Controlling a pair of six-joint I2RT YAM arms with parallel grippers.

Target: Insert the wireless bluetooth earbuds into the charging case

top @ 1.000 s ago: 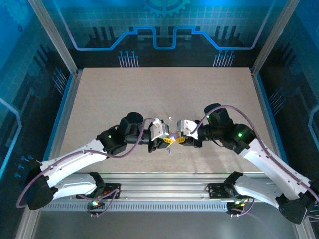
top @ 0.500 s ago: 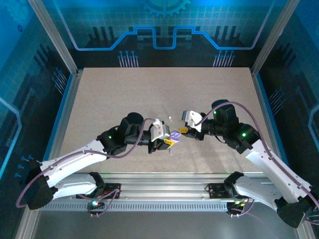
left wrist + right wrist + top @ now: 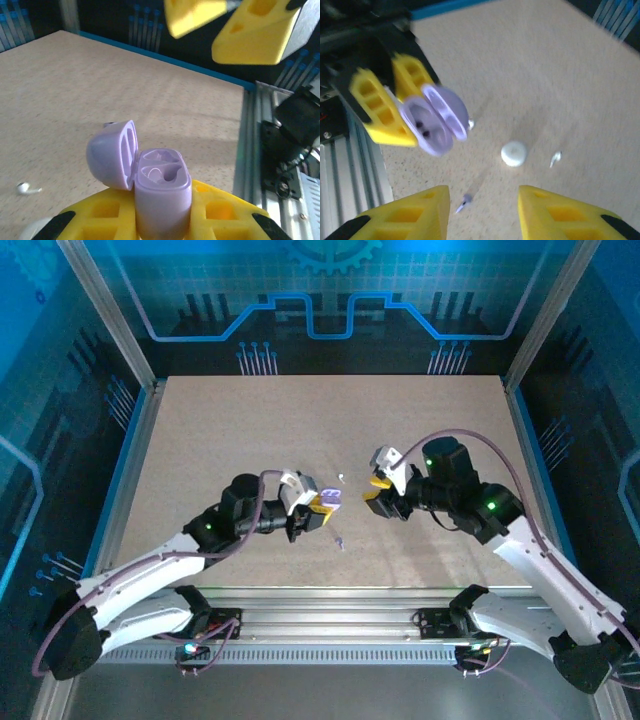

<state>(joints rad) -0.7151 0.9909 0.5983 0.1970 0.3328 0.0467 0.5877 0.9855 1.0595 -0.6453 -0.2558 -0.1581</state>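
Seen from overhead, two arms reach toward the middle of a tan table (image 3: 200, 440). The left gripper (image 3: 320, 503) pinches a small lavender charging case (image 3: 329, 499), held left of centre. The right gripper (image 3: 375, 491) hangs just to its right, apart from it. A lavender earbud (image 3: 340, 540) lies on the table nearer the arm bases. From the left wrist, the charging case (image 3: 162, 192) stands upright between that gripper's yellow fingers (image 3: 220, 215), its hinged lid (image 3: 112, 154) swung open to the left and two sockets showing; a white earbud (image 3: 27, 188) lies on the table at far left. From the right wrist, the right gripper's fingers (image 3: 410, 215) are spread with nothing between them, and beyond them on the table lie a white round disc (image 3: 513, 153), a white earbud (image 3: 555, 158) beside it, and the lavender earbud (image 3: 464, 202)
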